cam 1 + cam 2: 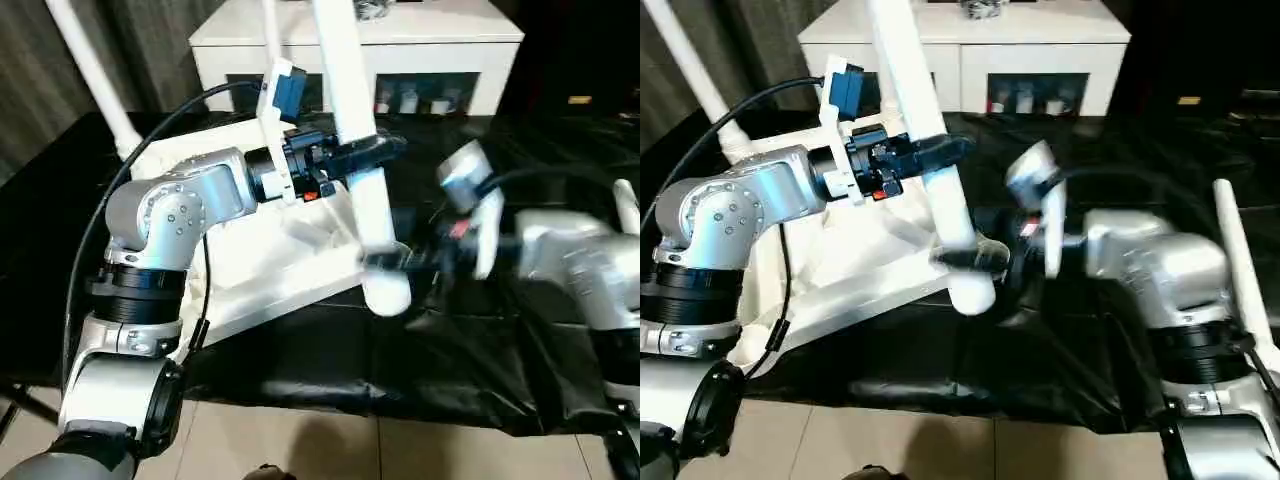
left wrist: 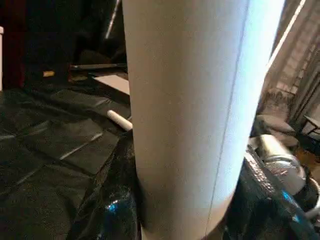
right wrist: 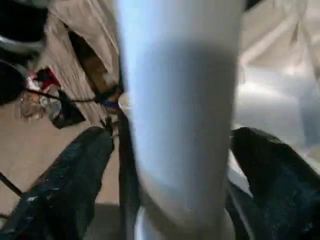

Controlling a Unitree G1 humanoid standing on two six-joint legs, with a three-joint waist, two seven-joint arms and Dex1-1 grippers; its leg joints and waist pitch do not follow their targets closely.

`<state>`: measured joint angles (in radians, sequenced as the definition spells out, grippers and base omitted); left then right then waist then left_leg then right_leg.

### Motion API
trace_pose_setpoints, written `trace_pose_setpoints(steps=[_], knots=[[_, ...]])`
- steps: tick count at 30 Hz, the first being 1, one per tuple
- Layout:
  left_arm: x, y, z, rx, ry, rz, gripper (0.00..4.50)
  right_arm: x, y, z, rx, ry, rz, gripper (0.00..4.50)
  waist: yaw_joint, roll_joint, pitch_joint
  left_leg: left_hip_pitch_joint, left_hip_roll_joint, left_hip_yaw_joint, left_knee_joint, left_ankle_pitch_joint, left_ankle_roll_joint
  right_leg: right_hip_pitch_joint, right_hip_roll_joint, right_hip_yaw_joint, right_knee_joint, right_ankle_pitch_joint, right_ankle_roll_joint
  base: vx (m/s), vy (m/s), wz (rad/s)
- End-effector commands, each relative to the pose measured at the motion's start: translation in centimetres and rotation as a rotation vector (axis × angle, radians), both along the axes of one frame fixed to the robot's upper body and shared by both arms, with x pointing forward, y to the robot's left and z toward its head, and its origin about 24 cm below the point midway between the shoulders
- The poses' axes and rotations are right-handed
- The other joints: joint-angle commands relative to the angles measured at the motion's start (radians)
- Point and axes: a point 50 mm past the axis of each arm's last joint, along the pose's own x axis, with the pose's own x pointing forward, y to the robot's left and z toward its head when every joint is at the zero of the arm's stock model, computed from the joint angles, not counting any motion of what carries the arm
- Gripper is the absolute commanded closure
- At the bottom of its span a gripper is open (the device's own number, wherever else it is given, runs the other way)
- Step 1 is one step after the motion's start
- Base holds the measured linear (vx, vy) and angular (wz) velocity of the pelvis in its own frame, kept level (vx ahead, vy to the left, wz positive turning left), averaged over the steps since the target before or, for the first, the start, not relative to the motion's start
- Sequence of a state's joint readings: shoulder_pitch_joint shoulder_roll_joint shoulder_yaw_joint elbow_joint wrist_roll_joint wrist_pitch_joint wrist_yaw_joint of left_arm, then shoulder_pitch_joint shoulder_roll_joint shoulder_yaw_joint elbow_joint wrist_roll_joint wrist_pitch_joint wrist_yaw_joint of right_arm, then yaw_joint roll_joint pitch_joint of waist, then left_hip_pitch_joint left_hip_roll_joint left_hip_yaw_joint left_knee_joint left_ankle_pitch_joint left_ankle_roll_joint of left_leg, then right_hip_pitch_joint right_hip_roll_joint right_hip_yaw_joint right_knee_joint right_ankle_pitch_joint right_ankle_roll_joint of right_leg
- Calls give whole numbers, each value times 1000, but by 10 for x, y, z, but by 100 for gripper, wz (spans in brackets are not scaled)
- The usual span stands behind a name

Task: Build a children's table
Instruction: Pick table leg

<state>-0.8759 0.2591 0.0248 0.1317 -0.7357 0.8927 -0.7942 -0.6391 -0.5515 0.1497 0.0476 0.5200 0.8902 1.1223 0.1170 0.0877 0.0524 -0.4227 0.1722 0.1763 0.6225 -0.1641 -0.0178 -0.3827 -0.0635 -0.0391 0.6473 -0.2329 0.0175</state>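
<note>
Four legs, one top, two grippers

Four round white legs were counted: the centre leg, the far-left leg, the far-right leg and one behind the left gripper. There was also one table top, one white cabinet, and a left gripper and right gripper.

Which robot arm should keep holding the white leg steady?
Probably the left. Its claw is clamped around the leg, while the right claw stands open around the leg's lower end.

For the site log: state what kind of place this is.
Probably a furnished indoor room, home-like or a staged lab: a white cabinet against the wall, dark curtains, a tiled floor, and black sheeting covering the work surface.
</note>
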Motion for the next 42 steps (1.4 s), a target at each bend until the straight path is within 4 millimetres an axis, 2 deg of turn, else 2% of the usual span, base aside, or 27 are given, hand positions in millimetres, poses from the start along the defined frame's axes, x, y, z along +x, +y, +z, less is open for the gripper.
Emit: trace_pose_setpoints(steps=[1,3,6,7,12,14,20,22,28,30,37,39,42], knots=[[-3,-1,12,3,-54,-25,271,3,1,5,-21,-25,7,85,2,-30,-79,38,51,-19,-58,-78,43,34,-78,36,-67,2,-275,0,0,0],[-4,-1,11,6,-59,-35,271,3,2,5,-21,-17,14,93,2,-28,-80,38,51,-20,-57,-75,43,35,-78,36,-64,10,-273,0,0,0],[-4,-1,11,8,-63,-42,271,3,3,5,-20,-13,21,113,2,-32,-79,38,50,-19,-57,-75,48,36,-78,36,-65,18,-278,0,0,0],[-4,-1,11,8,-63,-42,271,3,3,5,-20,-13,21,132,2,-31,-80,37,51,-19,-56,-73,49,36,-78,36,-64,17,-278,0,0,0],[-5,-1,11,4,-68,-52,271,5,4,5,-10,-10,19,163,2,-30,-81,38,52,-19,-56,-69,53,36,-77,35,-63,25,-279,0,0,0],[-7,-2,10,5,-70,-61,271,4,5,4,-8,-11,23,194,2,-30,-81,37,51,-19,-55,-66,55,36,-77,35,-62,33,-283,0,0,0],[-9,-4,7,28,-81,-90,271,3,8,5,-23,-46,53,236,2,-29,-81,37,51,-19,-55,-68,54,36,-77,35,-62,27,-282,0,0,0],[-9,-4,7,32,-84,-94,271,2,8,5,-28,-54,58,188,1,-30,-81,38,52,-20,-56,-72,51,36,-77,35,-62,22,-279,0,0,0],[-10,-6,8,42,-94,-116,272,1,9,6,-47,-60,95,148,3,-32,-82,38,51,-19,-54,-66,57,37,-77,35,-61,32,-284,0,0,0],[-11,-7,8,46,-97,-127,272,1,9,5,-59,-64,100,122,3,-32,-82,37,51,-19,-54,-61,59,37,-77,35,-60,36,-285,0,0,0],[-10,-8,9,60,-111,-145,272,-3,7,3,-73,-41,148,110,3,-31,-82,37,51,-19,-52,-63,66,37,-76,35,-61,31,-287,0,0,0],[-10,-8,9,60,-113,-147,272,-4,7,2,-72,-33,154,139,3,-31,-82,38,52,-19,-52,-66,66,37,-76,34,-61,31,-288,0,0,0],[-10,-9,10,57,-114,-154,272,-6,7,1,-67,-10,163,158,2,-30,-82,36,51,-19,-51,-63,71,37,-76,34,-59,40,-293,0,0,0]])
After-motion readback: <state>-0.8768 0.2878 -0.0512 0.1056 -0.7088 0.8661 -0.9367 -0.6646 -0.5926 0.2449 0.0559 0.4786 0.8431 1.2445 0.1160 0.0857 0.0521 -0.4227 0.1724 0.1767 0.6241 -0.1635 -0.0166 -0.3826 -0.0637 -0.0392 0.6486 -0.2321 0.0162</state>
